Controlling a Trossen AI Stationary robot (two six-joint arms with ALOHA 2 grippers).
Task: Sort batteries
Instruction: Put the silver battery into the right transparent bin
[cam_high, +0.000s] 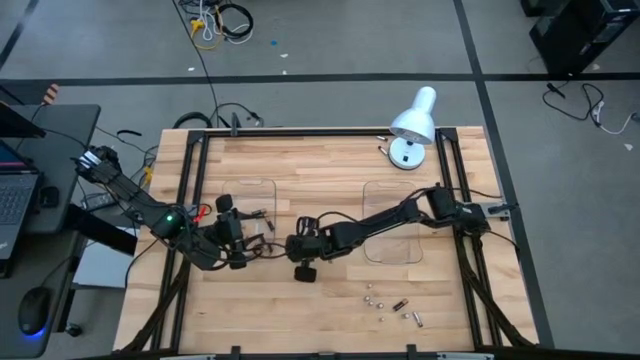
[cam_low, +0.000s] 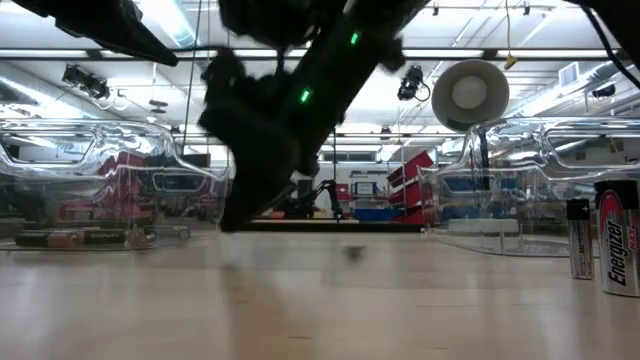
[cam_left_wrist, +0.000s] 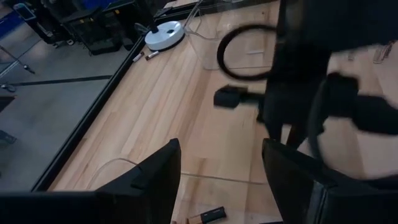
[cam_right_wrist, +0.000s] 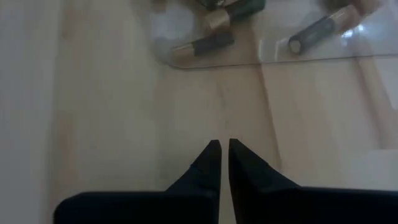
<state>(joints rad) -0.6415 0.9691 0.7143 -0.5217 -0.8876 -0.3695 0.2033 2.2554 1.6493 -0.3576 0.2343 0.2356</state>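
Observation:
Several tiny batteries (cam_high: 392, 304) lie loose on the wood near the table's near edge, right of centre. Two stand upright in the low view (cam_low: 620, 240). Dark, gold-ended batteries (cam_right_wrist: 202, 45) lie in the left clear tray (cam_high: 246, 204), and one (cam_left_wrist: 205, 216) shows in the left wrist view. My left gripper (cam_left_wrist: 221, 144) is open over that tray's near rim (cam_high: 238, 250). My right gripper (cam_right_wrist: 221, 148) is shut and holds nothing. It hovers over bare wood between the trays (cam_high: 299, 248), near the left tray's corner.
A second clear tray (cam_high: 394, 222) sits right of centre under my right arm. A white desk lamp (cam_high: 412, 125) stands at the far right corner. Black frame rails (cam_high: 190, 190) run along the table's sides. Open wood lies along the near left.

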